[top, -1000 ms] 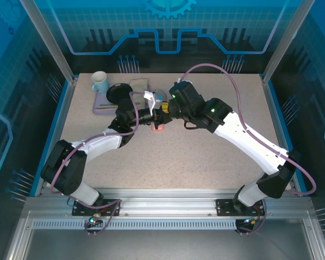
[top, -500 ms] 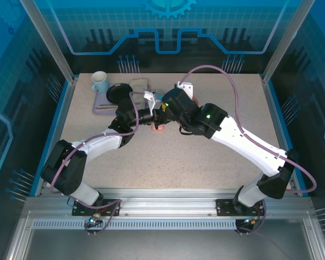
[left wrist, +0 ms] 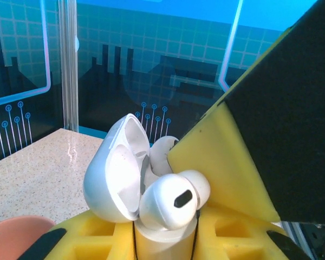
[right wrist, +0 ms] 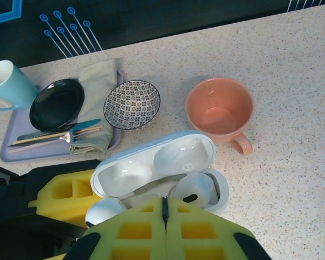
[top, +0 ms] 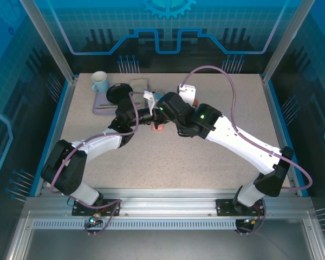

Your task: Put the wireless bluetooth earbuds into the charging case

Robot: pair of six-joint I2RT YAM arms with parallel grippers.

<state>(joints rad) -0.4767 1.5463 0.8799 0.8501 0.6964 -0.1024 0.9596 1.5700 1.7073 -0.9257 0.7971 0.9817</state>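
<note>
Left arm (top: 97,145) runs from its base at 7 o'clock up toward mid-worktop (top: 168,162), wrist turned toward 3 o'clock. Left gripper (top: 153,115) is clamped on the case (left wrist: 116,184), yellow fingers (left wrist: 97,238) on either side of it. Right arm (top: 244,143) stretches from its base at 5 o'clock toward 10 o'clock, wrist pitched down. Right gripper (top: 161,118) has its fingers (right wrist: 200,233) pressed together, pads touching. The two grippers meet tip to tip.

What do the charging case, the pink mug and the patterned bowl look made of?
The charging case: glossy white plastic, by its smooth moulded shell and soft highlights. The pink mug: probably glazed ceramic, speckled with a sheen. The patterned bowl: likely glazed ceramic too, with a printed dark-and-white pattern.
</note>
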